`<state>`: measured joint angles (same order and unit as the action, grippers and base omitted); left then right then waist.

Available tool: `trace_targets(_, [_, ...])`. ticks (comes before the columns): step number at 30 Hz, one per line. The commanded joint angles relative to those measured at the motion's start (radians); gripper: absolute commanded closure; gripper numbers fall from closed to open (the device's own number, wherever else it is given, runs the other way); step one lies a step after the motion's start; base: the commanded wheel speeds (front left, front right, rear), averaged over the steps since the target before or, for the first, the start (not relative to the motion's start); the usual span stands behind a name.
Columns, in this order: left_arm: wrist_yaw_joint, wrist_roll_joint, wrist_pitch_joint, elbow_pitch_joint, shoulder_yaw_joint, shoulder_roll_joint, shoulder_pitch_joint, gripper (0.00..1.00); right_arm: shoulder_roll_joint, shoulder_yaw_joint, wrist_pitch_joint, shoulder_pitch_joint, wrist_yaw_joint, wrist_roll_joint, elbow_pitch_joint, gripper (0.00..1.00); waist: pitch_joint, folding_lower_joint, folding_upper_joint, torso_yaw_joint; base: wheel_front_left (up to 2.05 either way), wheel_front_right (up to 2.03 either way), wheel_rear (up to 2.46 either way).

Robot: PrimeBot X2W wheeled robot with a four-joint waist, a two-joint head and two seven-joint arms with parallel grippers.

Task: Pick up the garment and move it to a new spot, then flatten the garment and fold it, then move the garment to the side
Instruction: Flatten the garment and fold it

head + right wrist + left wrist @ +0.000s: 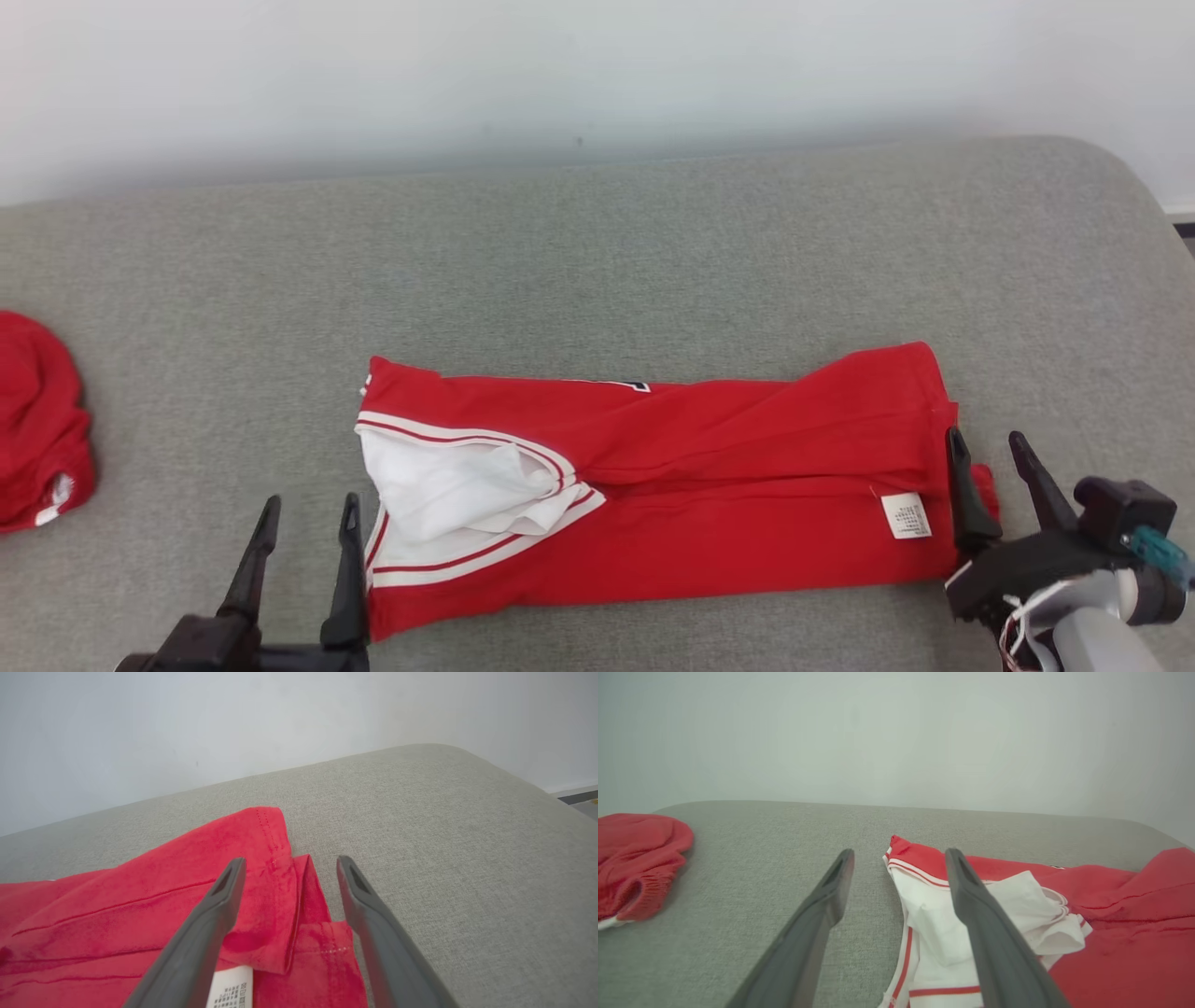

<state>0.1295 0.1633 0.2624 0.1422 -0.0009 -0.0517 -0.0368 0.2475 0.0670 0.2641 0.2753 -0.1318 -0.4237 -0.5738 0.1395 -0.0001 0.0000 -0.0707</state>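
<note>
Live: red jersey [728,485], white-trimmed, lies folded lengthwise on the grey fabric cushion [597,261]
Left gripper [311,509] beside its white-trimmed end, right gripper [986,441] at the hem, both spread apart, holding nothing

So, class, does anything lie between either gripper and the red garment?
Nothing visible does. The left gripper is open beside the white-trimmed end of the garment, the right gripper open at its hem. Another red cloth lies apart, far left.

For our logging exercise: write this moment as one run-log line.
red jersey: folded lengthwise on grey cushion | left gripper: jaws open, at white-trimmed end | right gripper: jaws open, over hem corner
</note>
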Motion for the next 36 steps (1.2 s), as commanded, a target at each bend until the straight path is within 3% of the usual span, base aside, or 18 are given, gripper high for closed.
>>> trace_targets(1, [0.001, -0.007, 0.003, -0.007, 0.007, 0.001, 0.022, 0.00, 0.004, 0.001, 0.001, 0.025, 0.002, 0.006, -0.020, 0.00, -0.008, 0.0001, 0.0000, 0.012, 0.00, 0.00, 0.00])
trace_targets(14, [-0.024, 0.023, 0.003, 0.024, -0.009, 0.002, 0.057, 0.00, 0.007, 0.009, -0.016, 0.221, 0.002, 0.063, -0.463, 0.00, -0.009, 0.0001, 0.0000, 0.080, 0.00, 0.00, 0.00])
trace_targets(22, [-0.033, 0.038, 0.003, 0.039, -0.012, 0.002, 0.063, 0.00, -0.033, 0.053, -0.054, 0.246, 0.002, 0.048, -0.607, 0.00, -0.011, 0.0001, 0.0000, 0.089, 0.00, 0.00, 0.00])
trace_targets(23, [-0.032, 0.039, 0.003, 0.041, -0.012, 0.002, 0.063, 0.00, -0.041, 0.061, -0.065, 0.246, 0.001, 0.041, -0.615, 0.35, -0.012, 0.0001, 0.0000, 0.090, 0.00, 0.00, 0.00])
trace_targets(24, [-0.035, 0.043, 0.003, 0.043, -0.012, 0.002, 0.064, 0.00, -0.046, 0.067, -0.068, 0.245, 0.000, 0.031, -0.617, 0.83, -0.013, 0.0001, 0.0000, 0.090, 0.00, 0.00, 0.00])
trace_targets(25, [-0.037, 0.044, 0.003, 0.045, -0.012, 0.002, 0.065, 0.00, -0.050, 0.073, -0.067, 0.245, 0.000, 0.020, -0.617, 1.00, -0.015, 0.0001, 0.0000, 0.089, 0.00, 0.00, 0.00])
trace_targets(33, [-0.043, 0.049, 0.003, 0.057, 0.004, 0.001, 0.083, 0.00, 0.023, 0.097, -0.031, 0.263, 0.003, -0.009, -0.624, 1.00, -0.036, 0.0001, 0.0000, 0.067, 0.00, 0.00, 0.00])
trace_targets(36, [-0.041, 0.047, 0.003, 0.060, 0.014, 0.002, 0.085, 0.00, 0.095, 0.083, -0.012, 0.267, 0.003, -0.022, -0.625, 1.00, -0.045, 0.0001, 0.0000, 0.055, 0.00, 0.00, 0.00])
